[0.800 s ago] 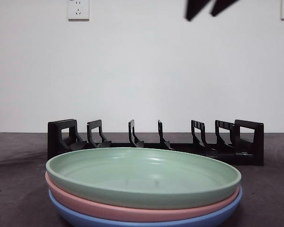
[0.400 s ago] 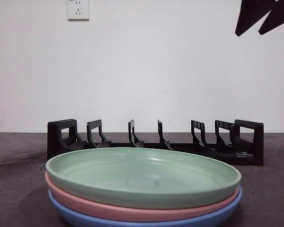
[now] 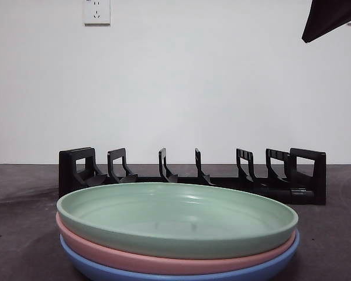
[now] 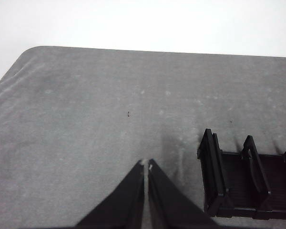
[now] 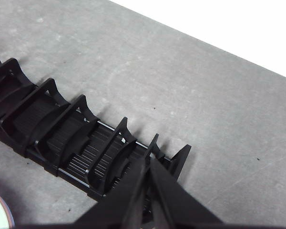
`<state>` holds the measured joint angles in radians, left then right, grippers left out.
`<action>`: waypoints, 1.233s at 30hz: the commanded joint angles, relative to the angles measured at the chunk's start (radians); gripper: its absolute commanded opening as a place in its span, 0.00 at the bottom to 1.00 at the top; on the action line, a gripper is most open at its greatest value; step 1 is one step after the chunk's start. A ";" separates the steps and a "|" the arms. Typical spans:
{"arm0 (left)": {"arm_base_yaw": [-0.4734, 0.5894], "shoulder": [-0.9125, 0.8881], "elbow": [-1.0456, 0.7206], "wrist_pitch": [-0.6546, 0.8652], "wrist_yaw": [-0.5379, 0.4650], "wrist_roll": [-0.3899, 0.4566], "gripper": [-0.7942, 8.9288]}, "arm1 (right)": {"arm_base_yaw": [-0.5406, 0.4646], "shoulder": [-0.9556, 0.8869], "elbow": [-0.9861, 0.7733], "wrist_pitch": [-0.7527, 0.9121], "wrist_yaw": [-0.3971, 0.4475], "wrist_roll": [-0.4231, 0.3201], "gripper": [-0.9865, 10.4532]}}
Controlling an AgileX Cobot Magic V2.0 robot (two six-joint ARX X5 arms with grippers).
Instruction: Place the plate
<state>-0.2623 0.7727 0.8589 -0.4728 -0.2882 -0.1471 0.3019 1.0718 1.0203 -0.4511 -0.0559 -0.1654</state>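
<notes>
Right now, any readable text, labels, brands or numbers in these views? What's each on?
None readable.
Wall socket: only plug slots, no print legible.
Green plate, pink plate, blue plate: plain, no marks.
Black rack: no label visible.
Table: bare grey surface, no print.

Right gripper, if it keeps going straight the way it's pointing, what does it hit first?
Probably the black dish rack. In the wrist view the right gripper, jaws shut, points down at the rack's end dividers, with nothing visible between. Depth is unclear, so it might just reach the table beside it.
</notes>
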 commanded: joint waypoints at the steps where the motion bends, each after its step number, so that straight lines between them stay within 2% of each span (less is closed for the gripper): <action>1: -0.003 0.004 0.019 0.010 0.003 0.000 0.09 | 0.001 0.004 0.016 0.010 0.004 0.016 0.10; 7: -0.016 -0.026 0.017 -0.005 0.001 0.003 0.09 | 0.002 0.004 0.016 0.010 0.003 0.016 0.10; 9: -0.013 -0.056 0.007 0.016 -0.011 0.095 0.09 | 0.002 0.004 0.016 0.010 0.003 0.016 0.10; 10: -0.010 -0.087 -0.016 0.043 -0.005 0.098 0.09 | 0.002 0.004 0.016 0.010 0.003 0.016 0.10; 13: 0.033 -0.210 -0.189 0.190 0.016 0.148 0.09 | 0.002 0.004 0.016 0.010 0.003 0.016 0.10; 17: 0.135 -0.446 -0.513 0.366 0.096 0.140 0.09 | 0.002 0.004 0.016 0.010 0.003 0.016 0.10; 20: 0.181 -0.629 -0.694 0.391 0.122 0.150 0.09 | 0.002 0.004 0.016 0.010 0.003 0.016 0.10; 24: 0.227 -0.769 -0.843 0.403 0.274 0.170 0.09 | 0.002 0.004 0.016 0.010 0.003 0.016 0.10; 28: 0.233 -0.770 -0.846 0.326 0.295 0.166 0.09 | 0.002 0.003 0.016 0.013 0.003 0.016 0.10; 37: 0.233 -0.769 -0.846 0.338 0.295 0.165 0.09 | 0.002 0.003 0.016 0.014 0.003 0.016 0.10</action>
<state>-0.0303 0.0055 0.0322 -0.1463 0.0036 0.0093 0.3004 1.0683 1.0203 -0.4446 -0.0532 -0.1593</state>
